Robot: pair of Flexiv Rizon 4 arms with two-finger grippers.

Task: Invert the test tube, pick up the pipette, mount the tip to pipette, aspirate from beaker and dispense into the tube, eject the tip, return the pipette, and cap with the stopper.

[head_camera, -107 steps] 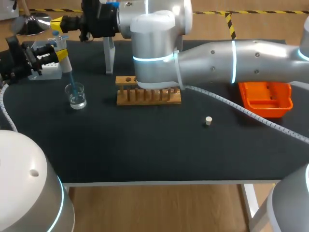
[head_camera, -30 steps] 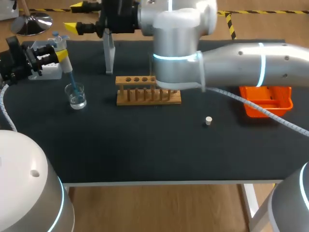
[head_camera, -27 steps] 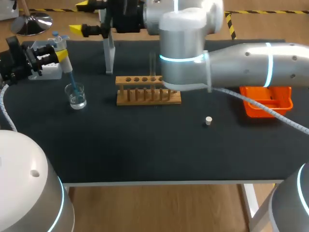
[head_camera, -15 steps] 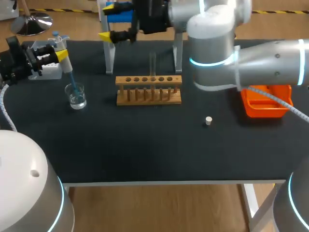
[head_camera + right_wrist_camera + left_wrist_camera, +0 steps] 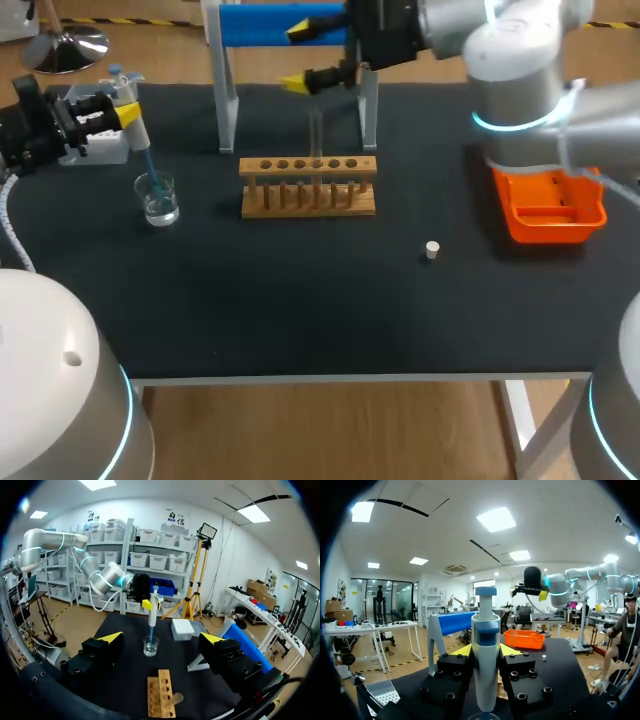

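Found the test tube [image 5: 316,134] standing mouth-up and uncapped in a hole of the wooden rack [image 5: 308,190], upper middle of the head view. Saw the pipette [image 5: 138,132] at upper left, clamped upright between both fingers of the left gripper [image 5: 126,110], blue tip [image 5: 146,162] reaching down into the beaker [image 5: 158,198] just below. Could not tell for sure whether sunk into the liquid. Judged the aspirate step to be in hand. Feared air drawn instead of liquid from a tip set too shallow, and drips across the black table [image 5: 300,310] from a hasty lift toward the rack. Feared, too, a nudged or tipped beaker from any sideways drift with the tip inside the rim. Noted a narrow mouth on a tall, thin tube, and expected a miss or a knocked tube from a poorly lined-up descent. Checked the hold in the left wrist view and found the pipette squeezed from two sides, so little fear of slipping, though wary of a twist in the hold throwing the tip off line. Saw the right gripper [image 5: 297,58] at top middle, fingers spread wide and holding nothing, right over the tube's top in the frame and close to the blue pipette stand [image 5: 280,22]. Reckoned on a possible clash there with the left arm on the way to the rack. Marked the stopper [image 5: 432,250] lying loose at centre right, near the orange tray [image 5: 548,208], apt to roll if brushed.
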